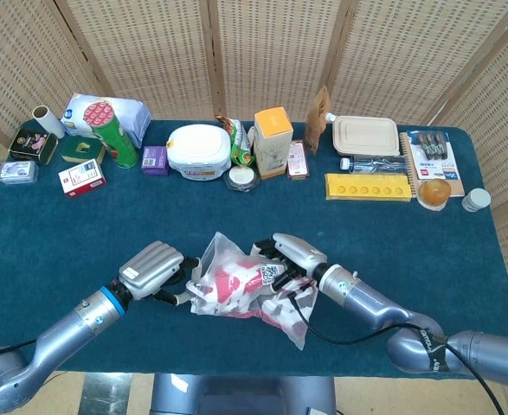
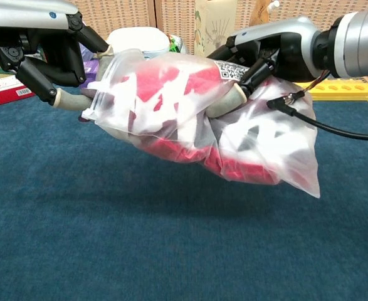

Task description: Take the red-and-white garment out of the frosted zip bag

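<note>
Gripping the frosted zip bag (image 2: 196,119) from above at centre frame, my right hand (image 2: 268,53) has its fingers (image 2: 224,103) curled into the plastic near the QR label. My left hand (image 2: 42,59) pinches the bag's zip edge at the left of the chest view. That view shows the bag lifted off the blue table (image 2: 171,251), its right corner sagging low, with the red-and-white garment (image 2: 171,84) bunched inside; I count one bag and one garment. Only the head view shows both hands from above, left hand (image 1: 152,268) and right hand (image 1: 290,257) either side of the bag (image 1: 236,290), and the row of goods along the upper frame: one white tub (image 1: 199,151), one orange-topped carton (image 1: 273,141), one yellow tray (image 1: 368,186).
</note>
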You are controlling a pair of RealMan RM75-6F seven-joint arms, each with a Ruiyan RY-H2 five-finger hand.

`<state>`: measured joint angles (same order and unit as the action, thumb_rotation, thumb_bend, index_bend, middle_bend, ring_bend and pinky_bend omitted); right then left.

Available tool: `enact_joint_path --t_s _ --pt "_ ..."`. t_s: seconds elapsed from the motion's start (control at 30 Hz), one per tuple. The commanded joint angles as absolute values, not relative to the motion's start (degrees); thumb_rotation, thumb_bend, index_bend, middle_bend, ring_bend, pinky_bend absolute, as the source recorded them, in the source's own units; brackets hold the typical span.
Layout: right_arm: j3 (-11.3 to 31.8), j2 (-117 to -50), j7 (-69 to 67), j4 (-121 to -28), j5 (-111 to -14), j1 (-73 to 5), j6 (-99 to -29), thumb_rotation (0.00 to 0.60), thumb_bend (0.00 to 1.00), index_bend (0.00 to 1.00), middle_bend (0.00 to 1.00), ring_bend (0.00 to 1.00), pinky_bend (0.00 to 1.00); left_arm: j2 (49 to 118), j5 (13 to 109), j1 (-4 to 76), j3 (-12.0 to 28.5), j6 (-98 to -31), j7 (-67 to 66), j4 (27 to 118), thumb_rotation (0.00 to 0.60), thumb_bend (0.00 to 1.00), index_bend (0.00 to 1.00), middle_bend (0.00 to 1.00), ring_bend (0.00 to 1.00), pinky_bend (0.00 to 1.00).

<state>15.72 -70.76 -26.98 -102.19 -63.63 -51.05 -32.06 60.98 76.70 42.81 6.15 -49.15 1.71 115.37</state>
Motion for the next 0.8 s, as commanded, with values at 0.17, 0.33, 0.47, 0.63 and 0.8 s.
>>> enact_joint_path --t_s 0.17,0.33,0.47,0.63,0.8 --pt "14.69 -72.20 -24.68 -100.99 -63.25 -51.11 -32.82 0.584 0.30 0.82 0.84 1.00 1.00 63.10 76.75 42.10 5.11 -49.04 2.64 112.09 0.600 0.69 0.69 1.00 1.00 1.00" --pt "13.58 -74.40 -23.02 -98.41 -61.92 -51.67 -32.42 0.589 0.30 0.81 0.83 1.00 1.00 65.89 77.16 41.60 4.23 -49.41 2.35 108.80 0.600 0.68 0.69 1.00 1.00 1.00" --pt "13.00 -75.83 -21.86 -96.38 -60.87 -51.95 -32.37 0.582 0.30 0.80 0.82 1.00 0.99 68.37 77.00 41.32 3.52 -49.30 2.01 105.92 0.600 0.68 0.69 1.00 1.00 1.00" --pt "12.08 -78.25 -20.28 -92.98 -59.49 -52.56 -31.81 0.582 0.30 0.78 0.79 0.99 0.95 71.27 76.27 41.36 3.26 -48.84 1.82 102.30 0.600 0.68 0.69 1.00 1.00 1.00" --pt "11.48 -80.08 -19.30 -90.07 -58.13 -52.90 -31.23 0.587 0.30 0.74 0.74 0.93 0.89 74.51 75.21 41.49 3.07 -48.37 1.03 98.81 0.600 0.68 0.69 1.00 1.00 1.00"
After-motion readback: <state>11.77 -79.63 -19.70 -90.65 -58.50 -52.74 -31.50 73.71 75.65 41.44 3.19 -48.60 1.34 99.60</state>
